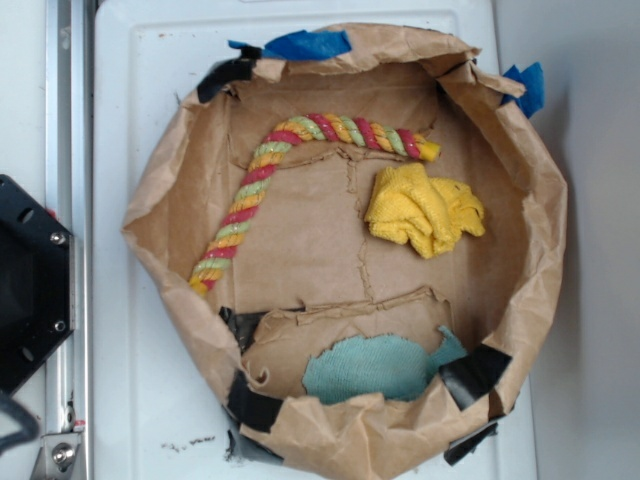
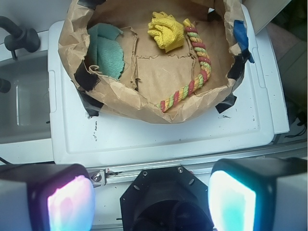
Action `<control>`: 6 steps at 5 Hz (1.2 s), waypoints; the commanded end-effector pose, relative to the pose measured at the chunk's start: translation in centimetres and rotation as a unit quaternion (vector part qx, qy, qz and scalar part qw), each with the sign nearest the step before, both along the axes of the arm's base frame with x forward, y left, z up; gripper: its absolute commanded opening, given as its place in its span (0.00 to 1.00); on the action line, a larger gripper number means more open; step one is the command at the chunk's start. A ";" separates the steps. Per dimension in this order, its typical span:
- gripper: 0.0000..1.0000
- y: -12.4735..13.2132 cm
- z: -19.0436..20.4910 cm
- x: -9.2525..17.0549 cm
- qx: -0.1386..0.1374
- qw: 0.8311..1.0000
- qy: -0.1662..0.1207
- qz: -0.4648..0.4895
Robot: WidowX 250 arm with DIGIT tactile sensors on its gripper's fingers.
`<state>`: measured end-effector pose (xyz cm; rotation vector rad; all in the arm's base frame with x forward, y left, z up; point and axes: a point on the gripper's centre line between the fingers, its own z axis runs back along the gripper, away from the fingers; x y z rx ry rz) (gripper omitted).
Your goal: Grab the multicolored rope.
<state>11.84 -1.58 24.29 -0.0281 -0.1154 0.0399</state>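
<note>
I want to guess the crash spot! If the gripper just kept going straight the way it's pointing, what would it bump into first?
Probably the robot's own black base, seen between the open gripper's fingers. The multicolored rope lies off that line, though depth is hard to judge.

Multicolored rope (image 1: 262,178) open from above; bare paper floor alongside. Obstacles: yellow terry cloth (image 1: 425,208) just beside one knotted end, raised paper bag wall (image 1: 165,200) beside the rope's other end.

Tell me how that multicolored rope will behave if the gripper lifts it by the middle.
The multicolored rope already lies bent inside the paper bowl, so it will probably droop at both ends. Its thick twisted strands look grippy rather than slippery. It seems unlikely to roll, and nothing touches it.
</note>
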 end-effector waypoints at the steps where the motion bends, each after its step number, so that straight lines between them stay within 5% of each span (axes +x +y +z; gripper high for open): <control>1: 1.00 0.0 0.0 0.0 0.000 1.000 0.000 0.000; 3: 1.00 -0.3 -3.2 4.5 0.003 0.998 0.020 -0.063; 6: 1.00 1.4 -5.7 11.0 0.016 0.993 -0.004 -0.121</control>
